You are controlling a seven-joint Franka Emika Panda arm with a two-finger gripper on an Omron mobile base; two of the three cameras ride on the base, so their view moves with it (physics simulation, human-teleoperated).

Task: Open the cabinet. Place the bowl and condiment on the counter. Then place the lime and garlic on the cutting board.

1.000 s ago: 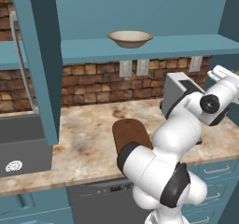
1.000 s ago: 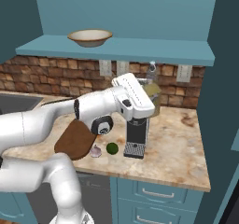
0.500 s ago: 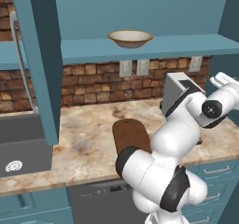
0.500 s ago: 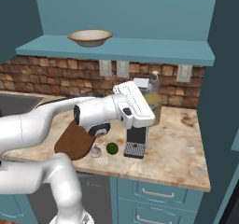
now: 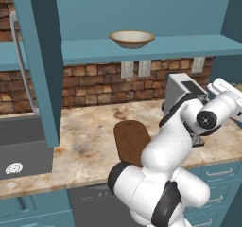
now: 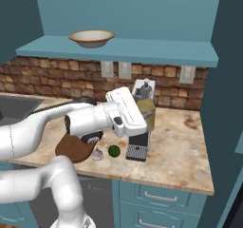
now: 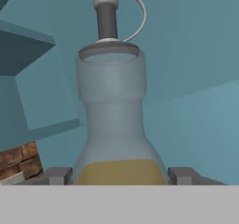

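Hand view: the end effector (image 7: 119,175) is closed around the condiment (image 7: 112,125), fingertips (image 7: 57,175) pressing either side.

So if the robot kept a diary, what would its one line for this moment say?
cabinet: open | bowl: on shelf | gripper: shut on condiment, above counter | lime, garlic: beside cutting board
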